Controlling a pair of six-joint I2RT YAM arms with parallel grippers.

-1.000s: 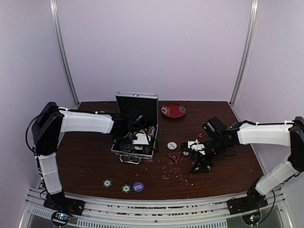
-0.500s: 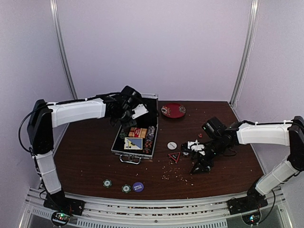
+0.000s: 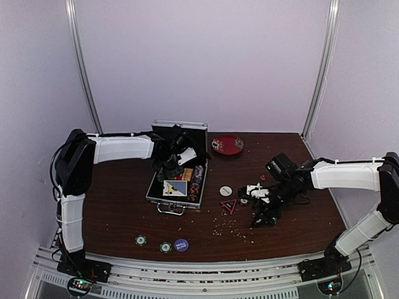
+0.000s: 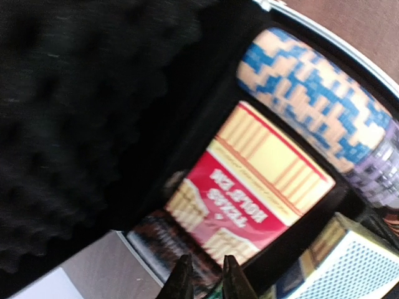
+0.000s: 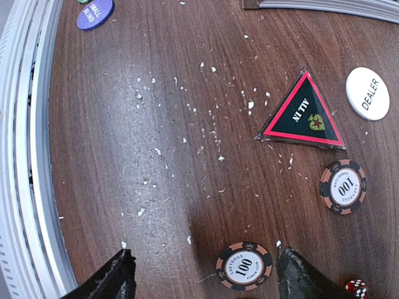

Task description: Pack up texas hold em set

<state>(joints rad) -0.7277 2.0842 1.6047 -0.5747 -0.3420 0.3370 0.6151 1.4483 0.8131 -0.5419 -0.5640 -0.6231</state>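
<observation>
**Near edge, in front of the case.** Two poker chips (image 3: pixel 141 240) (image 3: pixel 165 247) and a purple small-blind button (image 3: pixel 181 245) lie flat on the table (image 3: pixel 112 212), well apart from the case (image 3: pixel 176 187).

**Right of the case.** The right gripper (image 5: pixel 206 268) hangs low over the table, jaws spread wide and holding nothing. A "100" chip (image 5: pixel 244 265) lies just beneath it. A second "100" chip (image 5: pixel 343 185), a red die (image 5: pixel 356 288), the triangular all-in marker (image 5: pixel 303 112) and the white dealer button (image 5: pixel 368 93) lie between it and the case.

**Assessment.** The discs look light, stiff and thin. Lying flat, they offer only the rim, so they are best pinched across opposite edges. The die is small and liable to squirt out or roll.

**The case.** It stands open, lid (image 3: pixel 181 138) upright. Inside are a row of chips (image 4: pixel 312 99) and two card decks (image 4: pixel 249 187) (image 4: pixel 349 261). The left gripper (image 4: pixel 204 283) is over the interior, fingers pinched together with nothing visible between them.

**Assessment.** The shell is rigid and will be heavier once loaded. It is best closed by the lid's top edge and lifted by the handle (image 3: pixel 171 208).

**Beyond the case, to the right.** A red plate (image 3: pixel 227 144), not part of the set.
</observation>
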